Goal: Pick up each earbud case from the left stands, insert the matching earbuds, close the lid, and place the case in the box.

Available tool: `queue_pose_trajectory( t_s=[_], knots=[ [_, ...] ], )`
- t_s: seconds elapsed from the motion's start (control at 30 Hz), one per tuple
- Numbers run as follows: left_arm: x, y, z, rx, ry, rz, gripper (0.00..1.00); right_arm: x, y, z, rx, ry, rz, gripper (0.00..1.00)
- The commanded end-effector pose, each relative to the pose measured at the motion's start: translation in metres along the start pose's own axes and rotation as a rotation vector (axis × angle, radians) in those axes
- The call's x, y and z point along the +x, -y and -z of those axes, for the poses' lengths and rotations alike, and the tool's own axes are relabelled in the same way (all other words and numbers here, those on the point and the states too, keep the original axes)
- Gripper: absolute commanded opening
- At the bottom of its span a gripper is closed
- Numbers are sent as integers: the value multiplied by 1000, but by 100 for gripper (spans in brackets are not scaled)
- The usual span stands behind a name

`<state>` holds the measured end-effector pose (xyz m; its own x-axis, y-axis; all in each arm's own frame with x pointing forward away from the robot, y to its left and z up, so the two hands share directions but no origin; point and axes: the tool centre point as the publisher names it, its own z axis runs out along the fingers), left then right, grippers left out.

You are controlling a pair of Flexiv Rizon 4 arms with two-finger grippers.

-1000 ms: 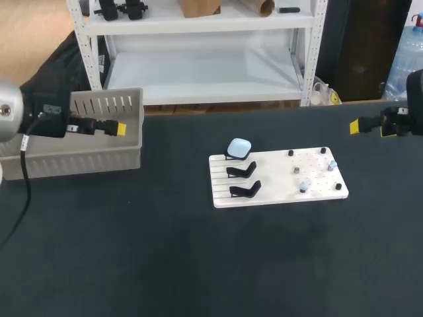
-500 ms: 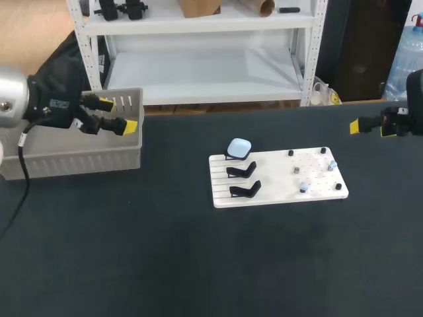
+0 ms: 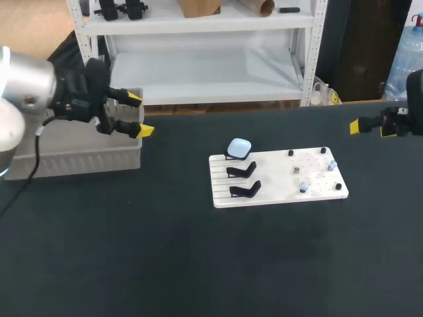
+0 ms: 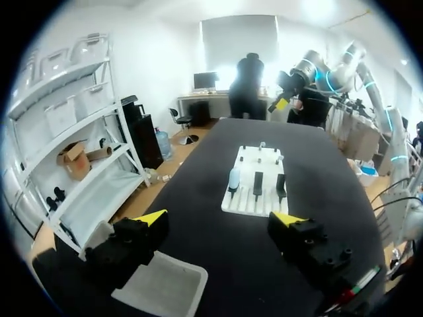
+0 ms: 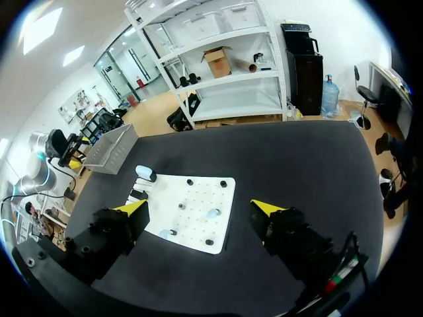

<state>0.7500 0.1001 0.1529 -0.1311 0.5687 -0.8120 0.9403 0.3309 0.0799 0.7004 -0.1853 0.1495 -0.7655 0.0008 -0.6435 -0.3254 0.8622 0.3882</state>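
Note:
A light blue earbud case (image 3: 239,147) sits shut on the rearmost of three black stands at the left end of a white board (image 3: 277,188); the other two stands (image 3: 243,180) are bare. Small earbuds (image 3: 303,187) rest among pegs on the board's right half. My left gripper (image 3: 140,114) hovers open and holds nothing at the grey box's (image 3: 73,155) right end, well left of the case. My right gripper (image 3: 363,125) hangs open and holds nothing beyond the board's right end. In the left wrist view the case (image 4: 234,178) lies far ahead of the gripper (image 4: 219,218). In the right wrist view the case (image 5: 145,174) is at the board's (image 5: 201,198) far end, ahead of the gripper (image 5: 199,207).
The board lies mid-table on a black tabletop (image 3: 198,264). The grey box stands at the table's left rear, its slotted wall (image 3: 106,104) facing the shelf. Several black pegs (image 3: 323,151) stick up from the board's right half.
My left arm has swung right from over the box toward the board, and its wrist has turned so the fingers stand side by side. The right arm has kept still.

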Motion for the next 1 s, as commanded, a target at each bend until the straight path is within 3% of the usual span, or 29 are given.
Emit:
queue_pose_trajectory(
  t_s=[0.03,0.4,0.73,0.8,0.93,1.0],
  knots=[
    [-2,-16,-45,106,-16,-3,100,0,1,0,-1,-1,1,100],
    [4,-8,-95,219,-16,-74,100,0,1,0,-1,-1,1,100],
    [2,-2,-132,282,11,-68,100,0,1,0,-1,-1,1,100],
    [2,0,-138,288,14,-66,93,0,1,0,-1,-1,1,100],
    [3,5,-149,301,17,-73,91,0,1,0,-1,-1,1,100],
    [4,7,-154,303,19,-77,83,0,1,0,-1,-1,1,100]
  ],
)
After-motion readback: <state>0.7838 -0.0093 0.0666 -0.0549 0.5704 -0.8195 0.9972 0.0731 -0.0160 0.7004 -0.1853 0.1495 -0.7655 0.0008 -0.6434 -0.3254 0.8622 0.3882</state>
